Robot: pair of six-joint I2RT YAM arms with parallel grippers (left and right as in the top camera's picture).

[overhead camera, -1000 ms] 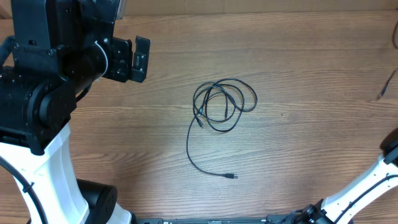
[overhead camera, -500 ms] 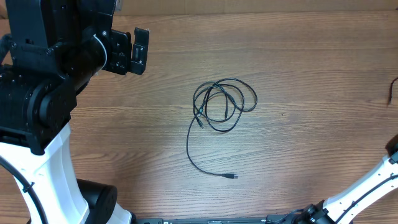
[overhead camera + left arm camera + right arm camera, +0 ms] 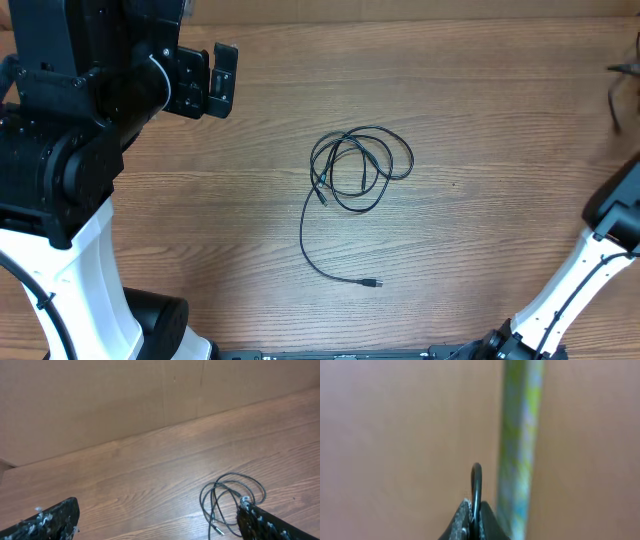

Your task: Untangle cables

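One black cable (image 3: 358,168) lies in loose overlapping loops at the table's middle, and its tail runs down to a metal-tipped plug (image 3: 376,284). The left wrist view shows the same loops (image 3: 227,502) low on the right. My left gripper (image 3: 222,80) hangs open up and to the left of them, its fingers (image 3: 52,521) wide apart with nothing between. My right gripper (image 3: 476,508) is shut on a thin black cable (image 3: 476,482) whose loop rises out of the jaws. A blurred stretch of that cable (image 3: 614,92) shows at the overhead view's right edge.
A cardboard wall (image 3: 125,400) runs along the table's far edge. My right arm's white link (image 3: 575,285) comes in from the lower right. The left arm's large black body (image 3: 70,130) covers the table's left side. A greenish blurred strip (image 3: 520,435) stands behind the right gripper.
The cable piece at the right edge has swung upward, and the right arm has come further into view. The left gripper shifted slightly toward the table's far edge and is still moving slowly. The middle cable has not moved.
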